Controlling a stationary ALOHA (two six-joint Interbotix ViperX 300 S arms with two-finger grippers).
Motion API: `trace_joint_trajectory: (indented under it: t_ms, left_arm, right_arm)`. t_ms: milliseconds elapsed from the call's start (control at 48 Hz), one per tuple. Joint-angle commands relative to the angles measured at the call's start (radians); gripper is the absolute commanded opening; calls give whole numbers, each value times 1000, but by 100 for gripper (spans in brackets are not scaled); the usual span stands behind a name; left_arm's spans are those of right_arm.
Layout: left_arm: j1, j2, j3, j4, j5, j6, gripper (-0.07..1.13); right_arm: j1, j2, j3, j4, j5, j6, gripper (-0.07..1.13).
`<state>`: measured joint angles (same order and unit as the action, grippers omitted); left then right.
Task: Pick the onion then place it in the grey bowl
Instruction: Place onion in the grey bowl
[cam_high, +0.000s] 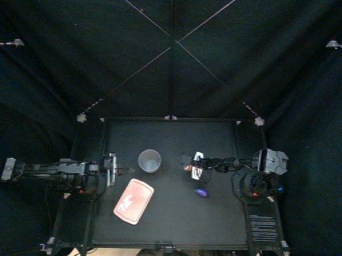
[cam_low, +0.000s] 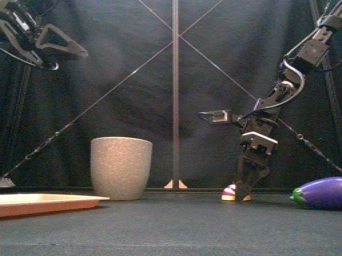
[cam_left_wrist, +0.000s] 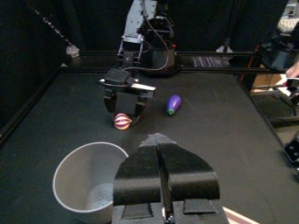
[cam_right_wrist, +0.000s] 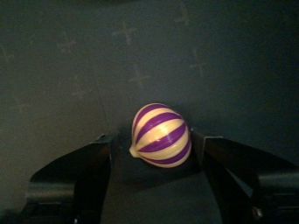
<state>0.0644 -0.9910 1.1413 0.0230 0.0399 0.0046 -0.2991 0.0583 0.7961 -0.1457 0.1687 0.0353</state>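
Progress: nothing delivered yet. The grey bowl (cam_low: 120, 167) stands upright and looks empty in the left wrist view. The onion (cam_right_wrist: 160, 134) sits on the table (cam_low: 174, 225), right of the bowl and well apart from it. The right gripper (cam_right_wrist: 158, 142) is down over the onion, jaws apart, one on each side and close to the skin; contact is not certain. Judged to be the grasp stage; closing, lifting, carrying to the bowl and releasing are all left. The left gripper (cam_left_wrist: 162, 144) has its jaws pressed together on nothing and rests at the table's left, near the bowl.

Materials, large to small:
- table: matt black, flat
- pink tray (cam_low: 47, 203): flat, low rim, smooth; front left
- grey bowl: tall, speckled, stone-like finish, slightly tapered, open top
- purple aubergine toy (cam_low: 321, 192): glossy, elongated, lying on its side near the onion, toward the front
- onion: small, bulb-shaped, tapering to points, glossy stripes of reddish-purple and cream; likely hard and slick, so it may slip between the jaws
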Motion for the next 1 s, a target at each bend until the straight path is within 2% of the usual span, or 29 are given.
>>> trace_joint_trajectory:
  t_ms: [21, 83, 229, 521, 812, 896, 1000]
  left_arm:
    - [3, 0, -11, 3, -17, 3, -1]
    - [5, 0, -8, 3, -18, 3, -1]
    - [8, -2, -5, 3, -20, 3, -1]
    - [8, 0, 0, 8, -20, 3, -1]
    - [8, 0, 21, 6, -66, 2, -1]
    - [8, 0, 21, 8, -74, 2, -1]
    - [8, 0, 23, 8, -81, 2, -1]
  right_arm:
    - [-2, -14, -15, 2, 2, -2, 71]
    - [-2, -15, -21, 2, 2, -2, 68]
    - [29, -40, -74, 2, 2, -2, 68]
    - [97, -89, -305, -3, -57, -3, 68]
    - [115, 58, -491, -8, -138, -5, 68]
    - [115, 109, -532, -8, -138, -6, 71]
    - [110, 153, -568, -8, -137, -5, 80]
